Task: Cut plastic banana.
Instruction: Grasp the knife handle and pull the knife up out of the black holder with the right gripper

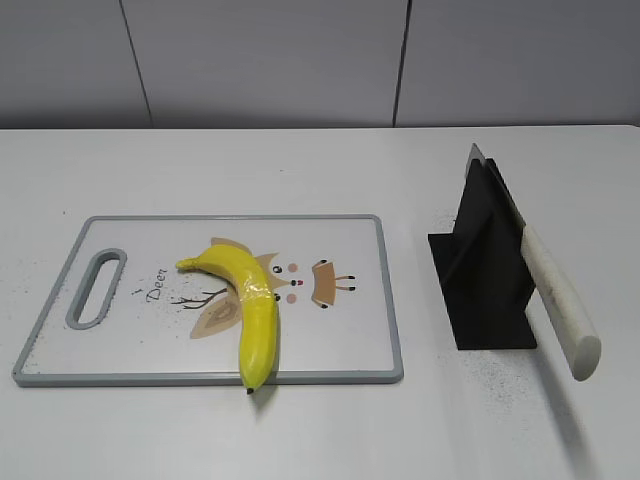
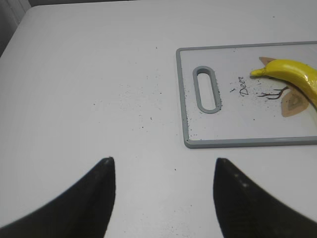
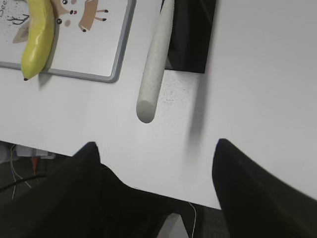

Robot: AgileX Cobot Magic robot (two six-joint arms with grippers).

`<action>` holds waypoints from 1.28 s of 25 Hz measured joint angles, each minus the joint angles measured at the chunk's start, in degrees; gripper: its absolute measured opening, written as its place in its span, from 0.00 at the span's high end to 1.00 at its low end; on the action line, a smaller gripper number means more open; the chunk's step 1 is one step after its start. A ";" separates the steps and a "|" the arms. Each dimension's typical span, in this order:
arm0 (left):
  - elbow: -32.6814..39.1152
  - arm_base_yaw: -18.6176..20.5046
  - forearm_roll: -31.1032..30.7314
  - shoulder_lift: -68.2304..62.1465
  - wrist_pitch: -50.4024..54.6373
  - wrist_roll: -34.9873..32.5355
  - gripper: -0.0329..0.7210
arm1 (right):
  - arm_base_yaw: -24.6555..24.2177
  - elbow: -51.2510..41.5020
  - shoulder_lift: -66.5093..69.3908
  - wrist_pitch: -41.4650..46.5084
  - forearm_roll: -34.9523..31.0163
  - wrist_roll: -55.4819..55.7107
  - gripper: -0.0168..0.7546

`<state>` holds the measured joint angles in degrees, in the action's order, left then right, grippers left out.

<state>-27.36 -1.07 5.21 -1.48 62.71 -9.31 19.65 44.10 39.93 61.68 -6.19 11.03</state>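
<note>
The yellow plastic banana (image 1: pixel 252 305) lies on a white cutting board (image 1: pixel 340 345) with a grey rim; its dark tip hangs over the board's front edge. It also shows in the left wrist view (image 2: pixel 292 74) and the right wrist view (image 3: pixel 37 37). A white-handled cleaver knife (image 1: pixel 555 295) rests in a black stand (image 1: pixel 485 275) right of the board; its handle shows in the right wrist view (image 3: pixel 153 74). My left gripper (image 2: pixel 163 166) is open and empty over bare table, left of the board. My right gripper (image 3: pixel 156 146) is open and empty near the table's front edge, short of the knife handle.
The cutting board (image 2: pixel 233 144) has a handle slot (image 2: pixel 206 89) at its left end and a deer drawing. Small dark specks lie on the white table. A grey panelled wall (image 1: pixel 300 60) stands behind the table. Neither arm shows in the exterior view.
</note>
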 joint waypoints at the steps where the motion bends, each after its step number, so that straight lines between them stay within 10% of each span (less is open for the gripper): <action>1: 0.00 0.00 0.00 0.00 0.00 0.00 0.18 | 0.27 1.15 1.67 0.20 0.00 0.05 0.26; 32: 0.00 0.00 0.00 0.00 0.00 0.00 0.18 | 1.87 7.88 46.21 -6.08 -0.92 1.24 0.24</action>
<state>-27.36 -1.07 5.21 -1.48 62.71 -9.31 21.52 51.99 86.14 55.59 -7.11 12.27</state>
